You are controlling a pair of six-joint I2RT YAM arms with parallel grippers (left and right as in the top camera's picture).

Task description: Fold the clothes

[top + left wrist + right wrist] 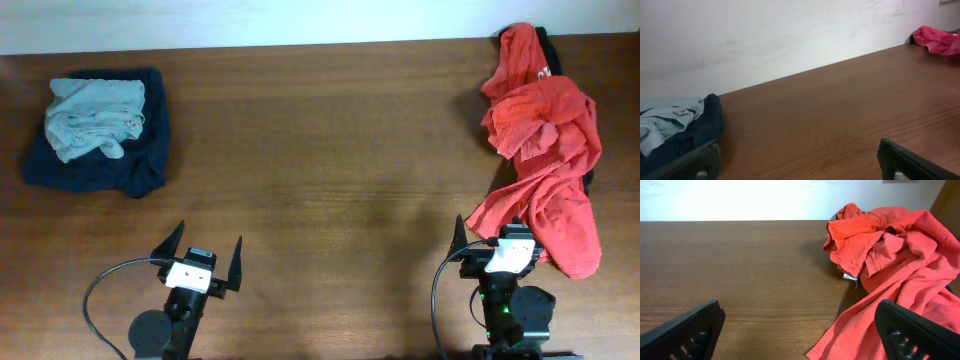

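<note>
Nothing held: left gripper and right gripper are both spread wide. Target red shirt is crumpled just ahead and right of the right gripper, hem reaching its outer finger. A single-layer edge should be picked, then dragged toward bare table between the grippers and flattened before any fold.

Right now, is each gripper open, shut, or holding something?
Left gripper: open, holding nothing.
Right gripper: open, holding nothing; the red shirt lies loose by its right finger.
</note>
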